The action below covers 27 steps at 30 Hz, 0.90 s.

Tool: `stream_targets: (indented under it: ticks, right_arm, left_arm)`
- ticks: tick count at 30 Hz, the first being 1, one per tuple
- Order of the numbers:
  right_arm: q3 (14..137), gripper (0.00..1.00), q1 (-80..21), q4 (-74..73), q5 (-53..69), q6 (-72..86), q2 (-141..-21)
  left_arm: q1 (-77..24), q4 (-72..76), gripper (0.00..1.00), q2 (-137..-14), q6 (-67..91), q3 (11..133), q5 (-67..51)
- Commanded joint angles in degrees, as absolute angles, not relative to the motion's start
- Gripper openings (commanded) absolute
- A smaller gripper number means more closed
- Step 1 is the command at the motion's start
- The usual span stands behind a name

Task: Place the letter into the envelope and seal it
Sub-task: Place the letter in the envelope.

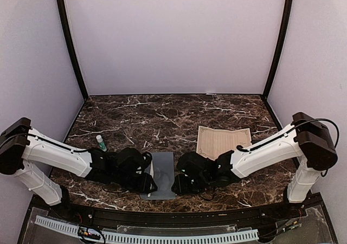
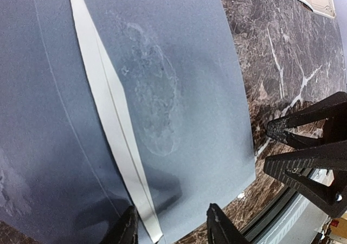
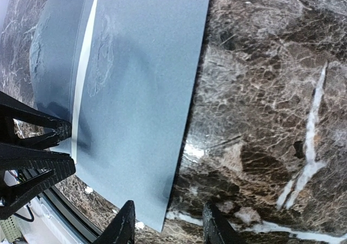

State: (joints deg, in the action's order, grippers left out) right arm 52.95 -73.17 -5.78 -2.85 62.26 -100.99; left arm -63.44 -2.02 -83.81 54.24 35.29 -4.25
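Grey-blue paper, blotchy in places: the envelope (image 1: pixel 162 165) lies flat on a dark brown marble table (image 1: pixel 179 116) veined with white. It sits at the near middle, between two black grippers. The left gripper (image 2: pixel 171 209) has its fingers spread apart over the envelope's near edge, with nothing pinched between them. The right gripper (image 3: pixel 169 205) is likewise spread, one finger above the envelope's near right corner and the other above bare table.

The letter (image 1: pixel 223 141), a cream-beige sheet with fold creases and a thin ornamental border, lies flat farther back and to the right, well apart from the envelope. Any marks inside its border are too small to read. A small green tube with a white cap (image 1: pixel 101 142) sits on the left side of the table, beside the left arm; its label cannot be read.

The overhead view shows the whole layout but gives the envelope in little detail. The wrist views add detail: a narrow white strip (image 2: pixel 108 119) runs slantwise across the envelope, with a wrinkled, blotchy patch (image 2: pixel 154 97) beside it. In the right wrist view the paper left of the strip bows upward. Each wrist view also catches the other gripper's pointed black fingers at the envelope's side. The left wrist view shows a corner of the letter at its top right.
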Motion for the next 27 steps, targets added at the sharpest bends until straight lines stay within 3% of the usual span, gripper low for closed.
stream_targets:
  ticks: [1, 27]
  right_arm:
    - [54.2, 0.39, -73.8, -5.9, -2.9, 62.3, -102.4]
    - [55.8, 0.38, -73.8, -3.3, -0.3, 61.3, -105.5]
  left_arm:
    - [-63.5, -2.5, 0.42, -85.8, 52.9, 36.5, -4.4]
    - [-63.6, 4.1, 0.35, -87.8, 55.0, 34.2, -7.5]
